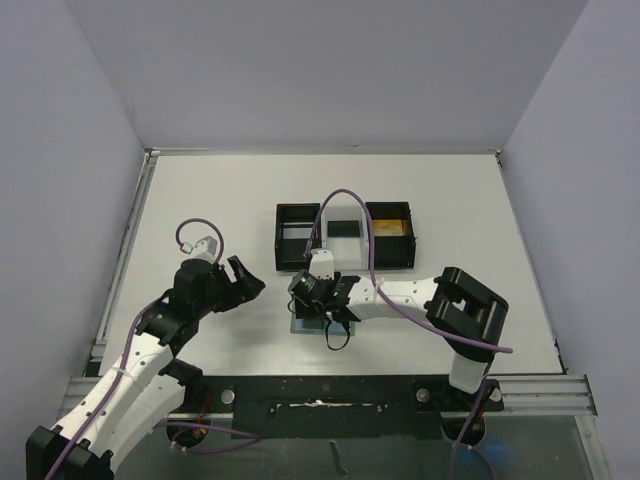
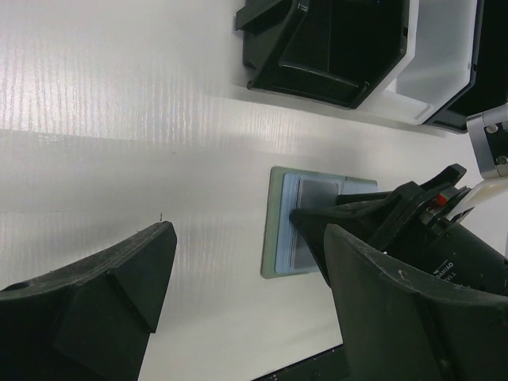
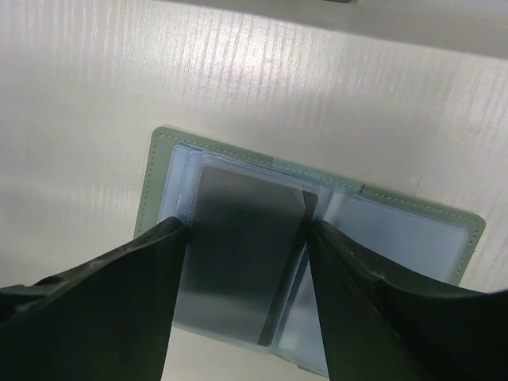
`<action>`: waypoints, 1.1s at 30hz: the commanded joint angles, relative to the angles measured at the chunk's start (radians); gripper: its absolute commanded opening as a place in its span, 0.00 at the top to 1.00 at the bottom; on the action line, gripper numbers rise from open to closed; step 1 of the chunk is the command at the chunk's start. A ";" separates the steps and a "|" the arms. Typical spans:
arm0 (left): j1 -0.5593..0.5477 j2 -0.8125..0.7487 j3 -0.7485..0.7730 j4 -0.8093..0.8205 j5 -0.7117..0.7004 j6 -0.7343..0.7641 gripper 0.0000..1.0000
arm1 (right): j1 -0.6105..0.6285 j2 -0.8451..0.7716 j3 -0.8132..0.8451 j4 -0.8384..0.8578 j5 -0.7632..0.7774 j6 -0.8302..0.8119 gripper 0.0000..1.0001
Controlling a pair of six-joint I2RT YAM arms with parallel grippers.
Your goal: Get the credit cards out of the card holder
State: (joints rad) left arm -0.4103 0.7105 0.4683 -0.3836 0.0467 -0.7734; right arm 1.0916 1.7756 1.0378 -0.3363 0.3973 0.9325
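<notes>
The card holder [image 3: 155, 184] lies open and flat on the table near the front edge, a teal-green rim around pale blue pockets; it also shows under the right arm [image 1: 303, 324] and in the left wrist view [image 2: 276, 238]. A grey credit card [image 3: 238, 246] rests on its left half, over a dark card [image 3: 290, 286] whose edge sticks out slantwise. My right gripper [image 3: 248, 228] reaches down onto the holder, its fingertips pressed against the grey card's two long edges. My left gripper [image 2: 248, 238] hangs open to the left of the holder, nothing between its fingers.
Two black square boxes [image 1: 298, 236] [image 1: 392, 245] stand behind the holder with a white tray [image 1: 346, 250] between them. A black card [image 1: 343, 228] lies on the tray and a gold-orange card [image 1: 392, 224] in the right box. White walls enclose the table.
</notes>
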 commanded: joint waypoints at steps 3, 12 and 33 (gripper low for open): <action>0.004 -0.004 0.046 0.025 0.006 0.012 0.25 | -0.011 -0.008 -0.077 0.060 -0.073 0.006 0.46; 0.003 0.029 0.020 0.116 0.148 0.036 0.28 | -0.051 -0.105 -0.185 0.257 -0.199 0.007 0.53; -0.201 0.302 -0.313 0.896 0.279 -0.247 0.55 | -0.107 -0.163 -0.345 0.463 -0.303 0.067 0.55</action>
State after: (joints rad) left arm -0.5716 0.9672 0.2333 0.1719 0.3878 -0.8913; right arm 0.9821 1.5990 0.7174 0.1047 0.1440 0.9653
